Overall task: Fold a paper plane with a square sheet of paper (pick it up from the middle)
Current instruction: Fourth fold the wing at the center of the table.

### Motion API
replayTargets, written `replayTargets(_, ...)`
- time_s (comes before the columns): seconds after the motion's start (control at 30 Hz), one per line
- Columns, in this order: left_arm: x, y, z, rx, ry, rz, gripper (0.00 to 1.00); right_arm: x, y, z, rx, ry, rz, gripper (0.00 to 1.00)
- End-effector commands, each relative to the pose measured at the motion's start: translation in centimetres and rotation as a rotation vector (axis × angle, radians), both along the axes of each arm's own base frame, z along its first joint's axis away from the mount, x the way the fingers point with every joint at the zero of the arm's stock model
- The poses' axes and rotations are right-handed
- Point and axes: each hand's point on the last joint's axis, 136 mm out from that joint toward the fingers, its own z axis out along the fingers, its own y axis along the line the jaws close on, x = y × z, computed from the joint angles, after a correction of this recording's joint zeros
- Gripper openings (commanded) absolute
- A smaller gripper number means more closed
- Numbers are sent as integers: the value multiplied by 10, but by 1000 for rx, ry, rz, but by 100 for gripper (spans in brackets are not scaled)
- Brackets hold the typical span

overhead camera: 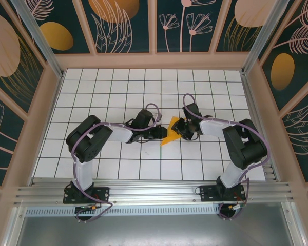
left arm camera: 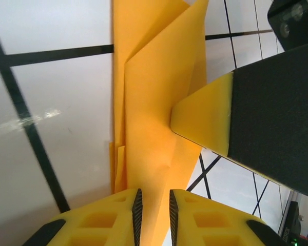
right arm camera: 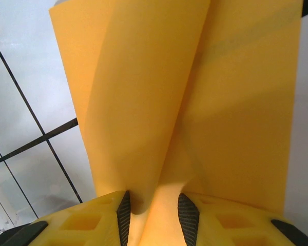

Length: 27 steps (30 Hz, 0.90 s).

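My left fingers [left arm camera: 118, 218] are narrowly open over the thin, creased orange-yellow paper [left arm camera: 154, 102]. My right fingers [right arm camera: 92, 223] straddle its smooth folded ridge a little wider; I cannot tell whether they clamp it. Beyond lies the glossy white gridded tabletop [overhead camera: 118, 92].

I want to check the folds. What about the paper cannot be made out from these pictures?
Top view: paper too small to show creases.
Left wrist view: upper end cut off by the edge; left gripper covers the lower.
Right wrist view: unclear whether right gripper pinches it.
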Motion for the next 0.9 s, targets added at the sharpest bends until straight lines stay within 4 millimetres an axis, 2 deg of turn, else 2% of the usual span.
replayTargets(0.0, 16, 11, 19, -37, -43, 84, 25, -40, -42, -54, -202, 184, -51, 35)
replayTargets(0.33, 12, 4, 31, -115, -48, 55, 27, -42, -42, -56, -208, 192, -41, 38)
replayTargets(0.47, 6, -3, 42, -174, -55, 9, 28, -43, -43, -57, -210, 197, -46, 38)
replayTargets(0.57, 2, -3, 41, -180, -54, -7, 29, -43, -43, -57, -209, 199, -48, 38)
replayTargets(0.77, -12, -17, 44, -215, -60, -91, 29, -43, -42, -57, -203, 205, -51, 38)
replayTargets(0.87, -13, -19, 35, -195, -41, -93, 26, -43, -42, -57, -202, 208, -56, 38)
